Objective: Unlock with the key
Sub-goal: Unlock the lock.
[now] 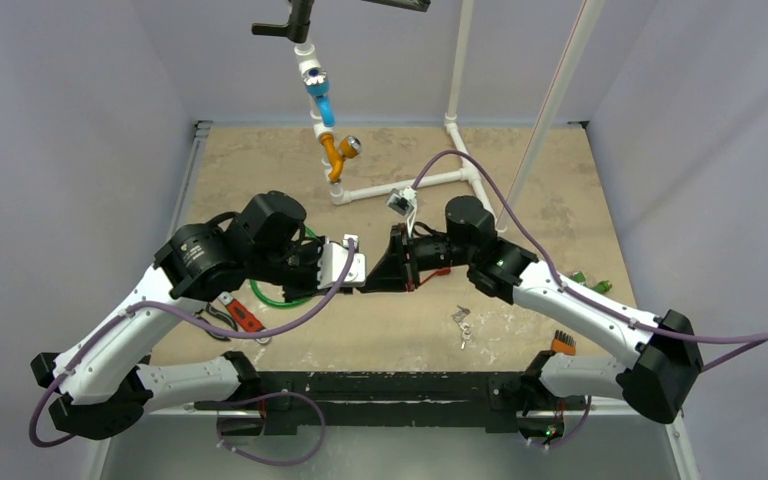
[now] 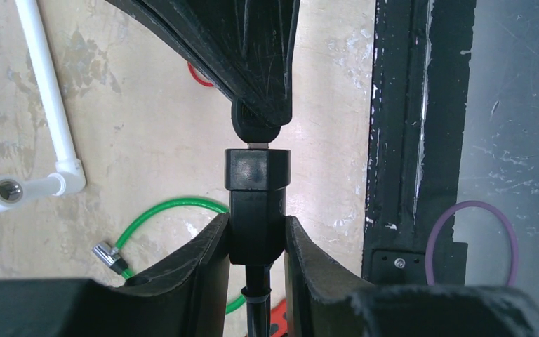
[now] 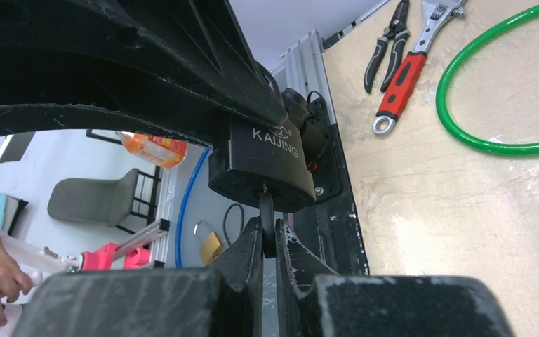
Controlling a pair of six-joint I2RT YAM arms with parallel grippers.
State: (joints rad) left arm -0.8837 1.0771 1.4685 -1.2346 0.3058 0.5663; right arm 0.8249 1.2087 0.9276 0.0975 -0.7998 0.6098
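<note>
A black padlock (image 2: 256,200) marked KAIJING (image 3: 260,165) is held in the air over the table, with my left gripper (image 2: 256,242) shut on its body. Below it a green cable (image 2: 175,205) loops over the table. The key's black head (image 3: 268,228) stands at the lock's keyhole, its blade hidden inside, and my right gripper (image 3: 268,239) is shut on that head. In the top view both grippers meet tip to tip above the middle of the table, left (image 1: 353,272) and right (image 1: 372,276). In the left wrist view the key head (image 2: 255,130) shows just past the lock.
A red-handled wrench (image 1: 243,313) and pliers (image 1: 222,318) lie at the near left. Loose keys (image 1: 462,322) lie near the front middle. A white pipe frame (image 1: 430,182) with blue and orange valves stands at the back. An orange brush (image 1: 561,343) sits near the right base.
</note>
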